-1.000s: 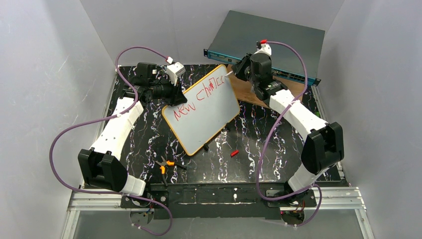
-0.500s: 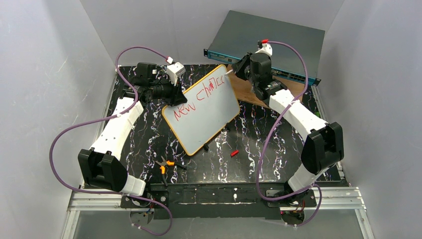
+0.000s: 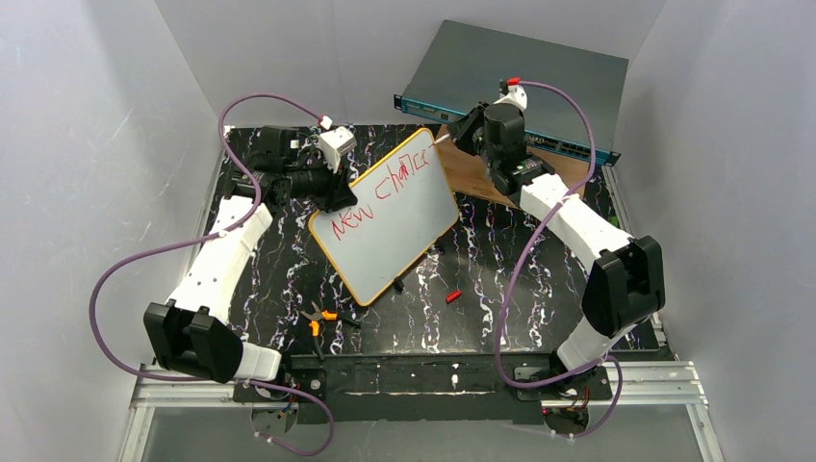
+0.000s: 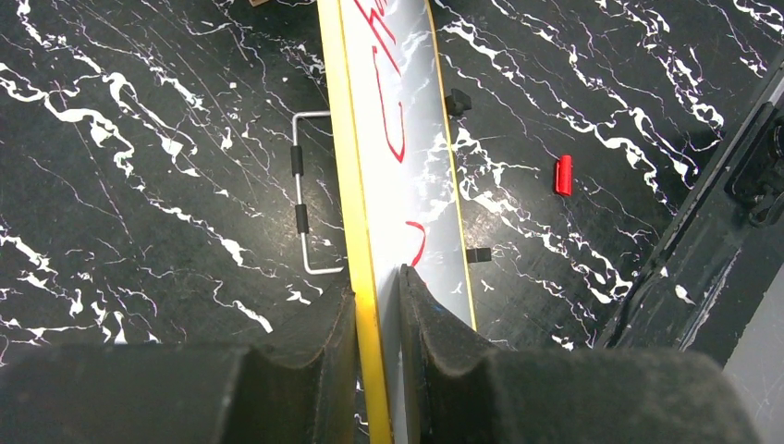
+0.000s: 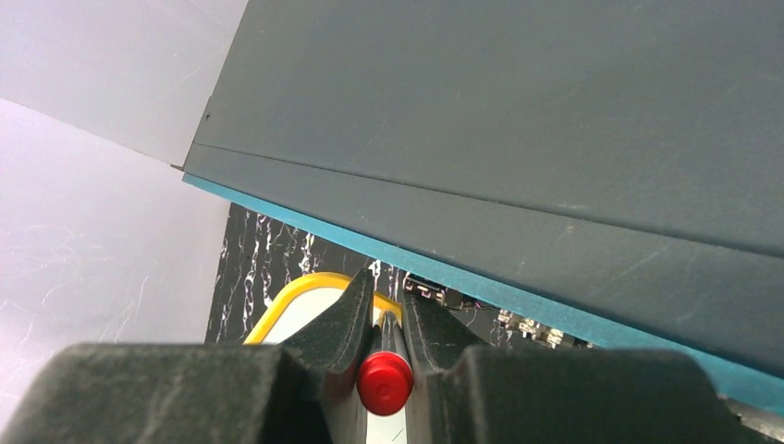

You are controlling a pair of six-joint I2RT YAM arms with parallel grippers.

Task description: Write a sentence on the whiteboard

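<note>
The whiteboard point(image 3: 390, 217) has an orange rim and stands tilted in the middle of the table. Red handwriting point(image 3: 380, 191) reading roughly "new chance" runs along its upper edge. My left gripper point(image 3: 332, 192) is shut on the board's left edge; in the left wrist view the rim point(image 4: 356, 185) passes between the fingers point(image 4: 434, 342). My right gripper point(image 3: 454, 135) is shut on a red-capped marker point(image 5: 385, 382) at the board's far top corner point(image 5: 305, 298). The marker's tip is visible in the top view.
A dark network switch with a teal front point(image 3: 524, 77) lies at the back, a brown wooden board point(image 3: 500, 183) in front of it. A red marker cap point(image 3: 453, 296) and orange-handled pliers point(image 3: 318, 318) lie near the front. A metal wire stand point(image 4: 300, 199) lies behind the whiteboard.
My left arm has shifted left a little, and the whiteboard has moved slightly left with it. The right gripper stays at the board's top corner.
</note>
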